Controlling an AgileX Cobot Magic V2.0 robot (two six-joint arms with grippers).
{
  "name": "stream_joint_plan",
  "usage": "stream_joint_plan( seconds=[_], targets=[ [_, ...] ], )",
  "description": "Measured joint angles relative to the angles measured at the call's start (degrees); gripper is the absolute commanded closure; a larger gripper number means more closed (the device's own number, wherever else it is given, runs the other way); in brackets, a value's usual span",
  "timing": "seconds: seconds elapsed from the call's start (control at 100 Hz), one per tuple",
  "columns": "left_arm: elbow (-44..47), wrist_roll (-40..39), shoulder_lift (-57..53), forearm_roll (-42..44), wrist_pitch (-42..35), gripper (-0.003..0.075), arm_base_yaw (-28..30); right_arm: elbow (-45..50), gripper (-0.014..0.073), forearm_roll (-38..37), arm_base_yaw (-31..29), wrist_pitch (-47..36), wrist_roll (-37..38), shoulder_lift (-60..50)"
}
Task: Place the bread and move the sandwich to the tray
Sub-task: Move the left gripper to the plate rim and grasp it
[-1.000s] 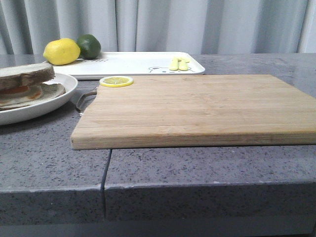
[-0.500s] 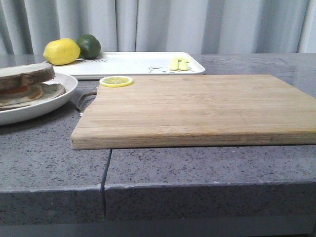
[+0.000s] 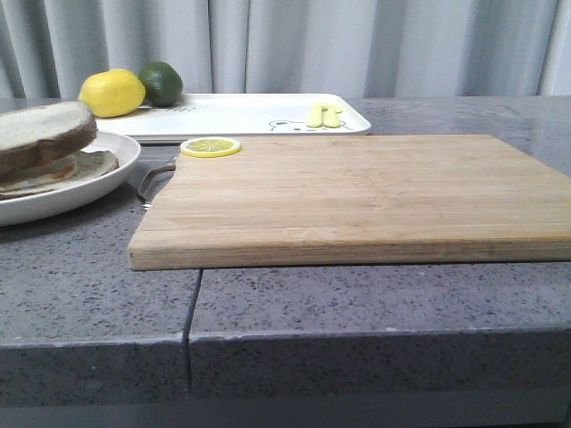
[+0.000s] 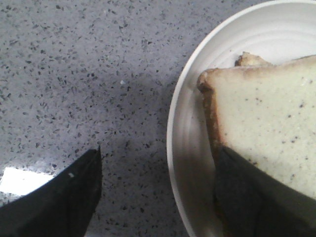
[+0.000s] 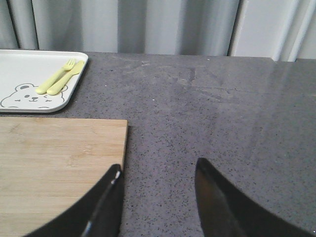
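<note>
The thick bread [image 3: 40, 134] lies on the thin egg-topped slice [image 3: 76, 168], making the sandwich on a round white plate [image 3: 107, 183] at the left. In the left wrist view my left gripper [image 4: 158, 170] is open wide. One of its fingers [image 4: 61, 197] hangs over the bare counter and the other covers a corner of the bread [image 4: 271, 113]. The white tray [image 3: 241, 114] lies at the back. My right gripper [image 5: 158, 170] is open and holds nothing, over the right edge of the cutting board [image 5: 54, 163]. Neither gripper shows in the front view.
A wooden cutting board [image 3: 357, 196] fills the middle, with a lemon slice [image 3: 211, 146] at its far left corner. A lemon [image 3: 111, 93] and a lime [image 3: 161, 83] sit at the tray's left end, and a yellow fork and knife [image 3: 323, 115] on its right end.
The thick bread on the plate has tipped, so that its pale top face now shows more and the orange yolk under it shows less. My left gripper has come down; nothing else has moved.
</note>
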Motion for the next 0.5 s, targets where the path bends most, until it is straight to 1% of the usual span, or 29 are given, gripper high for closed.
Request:
stream_joint_plan(
  seconds=[0.37,0.5],
  targets=[
    [0.0,0.0,0.5,0.0,-1.1,0.0262,0.0,0.0,0.0236,0.0,0.0,0.0,0.0,0.0],
    [0.0,0.0,1.4,0.0,-1.2,0.0303,0.0,0.0,0.0236,0.0,0.0,0.0,0.0,0.0]
  ],
)
